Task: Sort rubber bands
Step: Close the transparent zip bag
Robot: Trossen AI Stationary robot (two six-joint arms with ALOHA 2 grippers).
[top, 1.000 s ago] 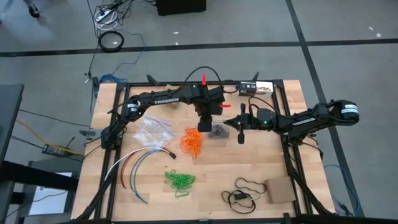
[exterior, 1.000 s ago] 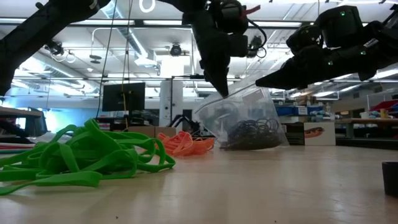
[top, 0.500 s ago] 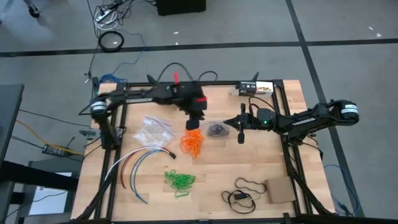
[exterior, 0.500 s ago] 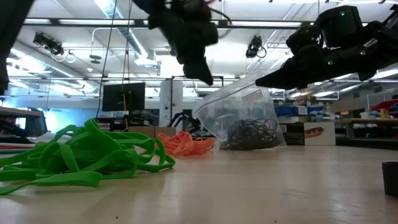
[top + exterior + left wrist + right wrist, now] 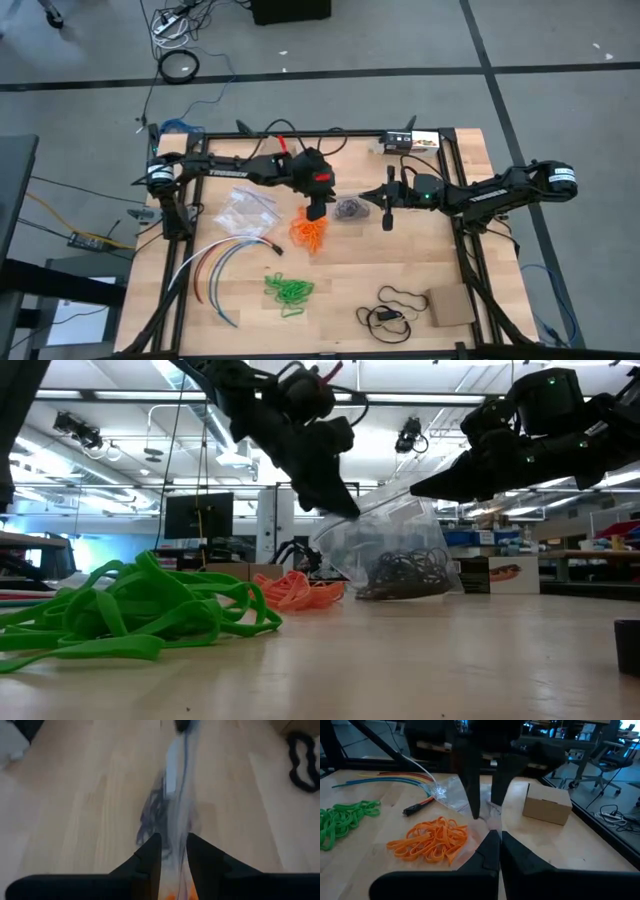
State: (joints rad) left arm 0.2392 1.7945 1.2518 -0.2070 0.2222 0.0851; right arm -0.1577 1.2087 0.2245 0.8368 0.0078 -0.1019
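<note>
Rubber bands lie sorted on my table from above: orange heap (image 5: 311, 231) at centre, green heap (image 5: 289, 291) nearer the front, dark ones inside a clear bag (image 5: 349, 209) between my two grippers. From table level, my left gripper (image 5: 338, 501) is open at the bag's one edge and my right gripper (image 5: 425, 488) is clamped on the other. Through the left wrist camera the film runs between my narrowly parted fingers (image 5: 150, 855); through the right wrist camera my fingers (image 5: 489, 847) are closed on the bag beside the orange heap.

Even, bright overhead light; ceiling lamps (image 5: 160, 455) glare in the low view's upper left. The left wrist view is motion-blurred, its fingers (image 5: 150, 855) dark.
</note>
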